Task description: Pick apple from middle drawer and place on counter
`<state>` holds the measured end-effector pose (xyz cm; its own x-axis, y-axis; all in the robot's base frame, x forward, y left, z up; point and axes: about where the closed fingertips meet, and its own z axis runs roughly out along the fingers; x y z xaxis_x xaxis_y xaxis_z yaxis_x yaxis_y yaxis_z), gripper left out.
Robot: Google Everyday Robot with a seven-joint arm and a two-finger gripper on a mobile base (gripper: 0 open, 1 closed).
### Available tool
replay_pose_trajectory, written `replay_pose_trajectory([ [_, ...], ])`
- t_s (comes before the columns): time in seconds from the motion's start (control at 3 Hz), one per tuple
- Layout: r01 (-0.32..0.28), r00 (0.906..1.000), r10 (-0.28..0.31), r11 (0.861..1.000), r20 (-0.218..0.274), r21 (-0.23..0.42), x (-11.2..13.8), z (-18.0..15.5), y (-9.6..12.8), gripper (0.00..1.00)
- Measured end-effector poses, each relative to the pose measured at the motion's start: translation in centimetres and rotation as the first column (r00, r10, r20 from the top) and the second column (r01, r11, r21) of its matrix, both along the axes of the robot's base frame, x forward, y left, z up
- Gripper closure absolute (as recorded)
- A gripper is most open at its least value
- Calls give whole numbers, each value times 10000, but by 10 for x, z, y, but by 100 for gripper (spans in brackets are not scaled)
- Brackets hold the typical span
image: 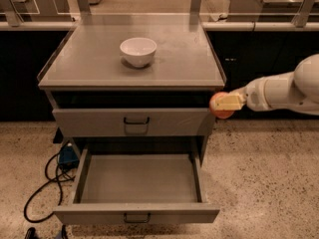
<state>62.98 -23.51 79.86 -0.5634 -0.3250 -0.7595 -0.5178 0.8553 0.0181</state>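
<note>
My gripper (223, 104) is shut on the small red-orange apple (220, 110) and holds it in the air just off the cabinet's right edge, slightly below the level of the counter (179, 59). The white arm reaches in from the right. The middle drawer (139, 180) is pulled out at the bottom and its grey tray holds nothing. The closed drawer front above it (134, 122) has a dark loop handle.
A white bowl (138, 51) stands on the counter, near the centre. Black cables and a blue box (66, 156) lie on the speckled floor left of the cabinet. Long counters with dark fronts run behind.
</note>
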Motion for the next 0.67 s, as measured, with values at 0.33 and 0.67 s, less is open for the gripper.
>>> replay_pose_trajectory([
  [0.33, -181, 9955, 197, 9997, 923, -189, 25, 83, -1, 100],
  [0.67, -667, 9880, 676, 9977, 1389, -111, 59, 139, 17, 100],
])
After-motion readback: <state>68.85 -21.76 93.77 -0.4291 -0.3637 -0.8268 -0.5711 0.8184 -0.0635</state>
